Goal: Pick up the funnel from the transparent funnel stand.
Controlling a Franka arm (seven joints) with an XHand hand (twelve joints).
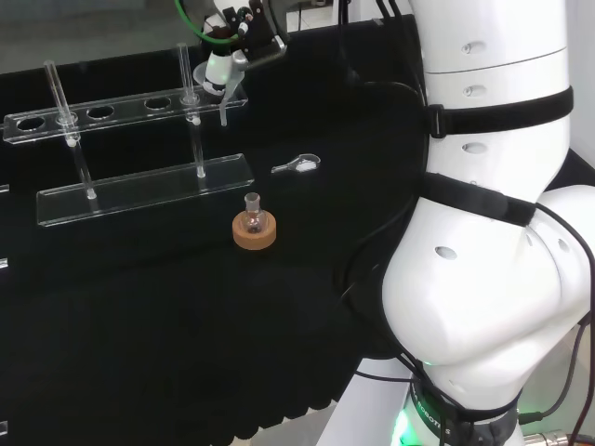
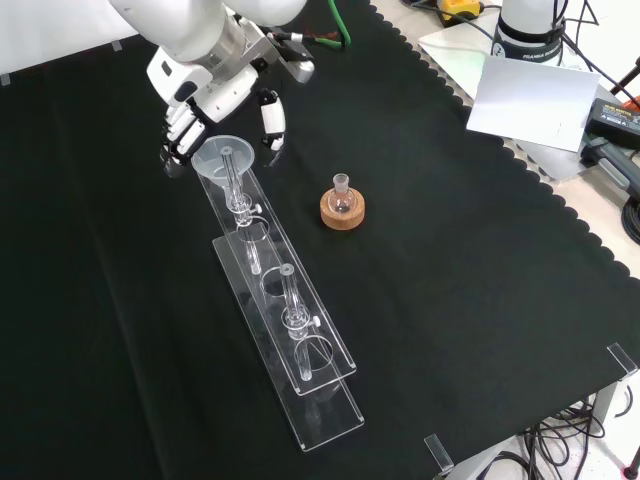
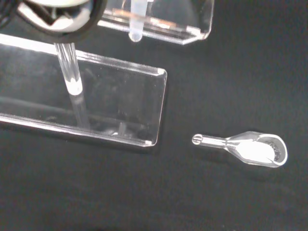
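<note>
A clear funnel (image 2: 222, 155) sits in the end hole of the transparent stand's upper plate (image 2: 285, 300). Its stem (image 3: 70, 67) hangs down toward the stand's base plate (image 3: 110, 106). My hand (image 2: 215, 85) hovers right over the funnel. The fingers (image 2: 180, 130) are on one side of the funnel's rim and the thumb (image 2: 272, 118) on the other, a little apart from it. In the head view the hand (image 1: 232, 51) is above the funnel (image 1: 210, 85) at the right end of the stand (image 1: 112, 113). The hand is open and holds nothing.
A small flask on a cork ring (image 2: 342, 205) stands beside the stand, also in the head view as the flask on its ring (image 1: 254, 229). A glass scoop (image 1: 297, 165) with white powder (image 3: 257, 150) lies on the cloth near the stand's end. The stand's posts (image 1: 56, 88) rise above its plates.
</note>
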